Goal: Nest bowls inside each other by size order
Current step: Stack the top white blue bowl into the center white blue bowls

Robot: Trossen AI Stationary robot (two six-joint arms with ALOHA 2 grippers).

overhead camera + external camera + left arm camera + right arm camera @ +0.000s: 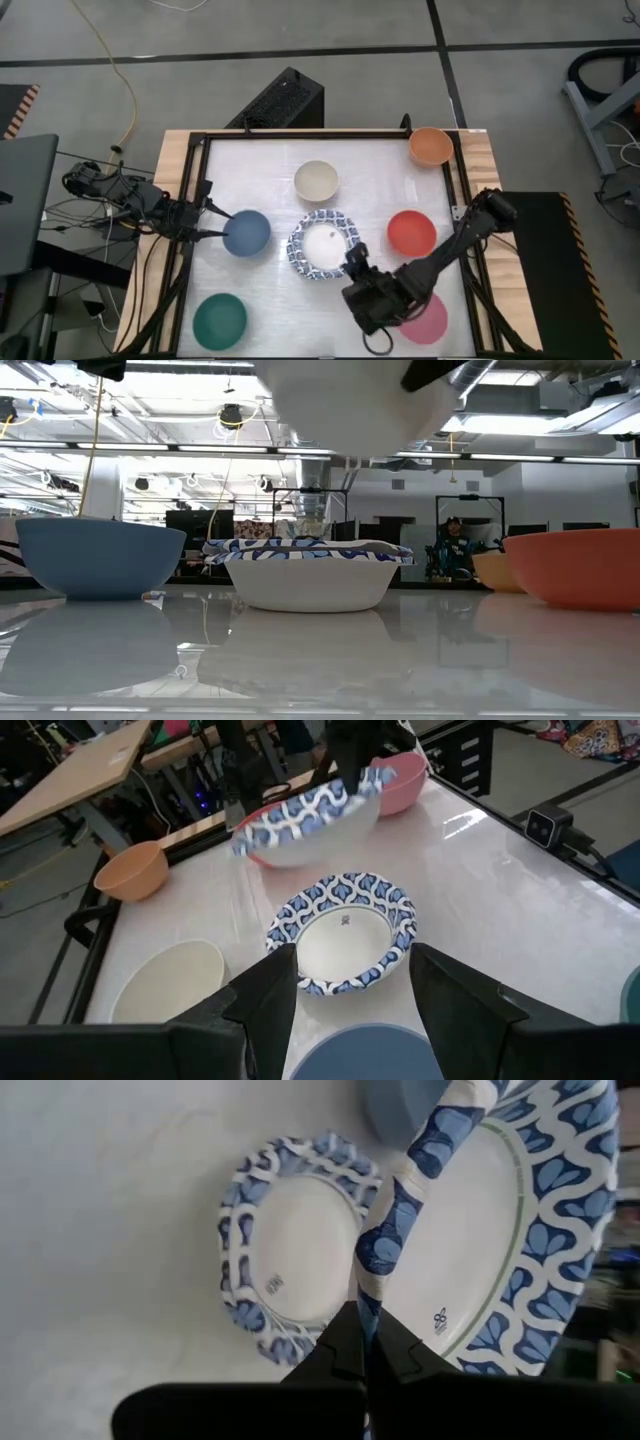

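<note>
One blue-and-white patterned bowl stands on its base at the table's middle. A second patterned bowl hangs tilted in the air just above it, with my right gripper shut on it; its white underside fills the top of the low view. My right gripper comes in from the near right. My left gripper stands open at the left side of the slate-blue bowl, its fingers apart over that bowl's left rim. My right gripper pinches the raised patterned bowl's rim between its two fingers, one finger on the inner side and one on the outer. The fingers slant down from the table's near right. The bowl is lifted clear and tilted, above the patterned bowl on the table.
Around the middle stand a cream bowl behind, an orange bowl at the far right corner, a red bowl to the right, a pink bowl under my right arm and a dark green bowl at the near left.
</note>
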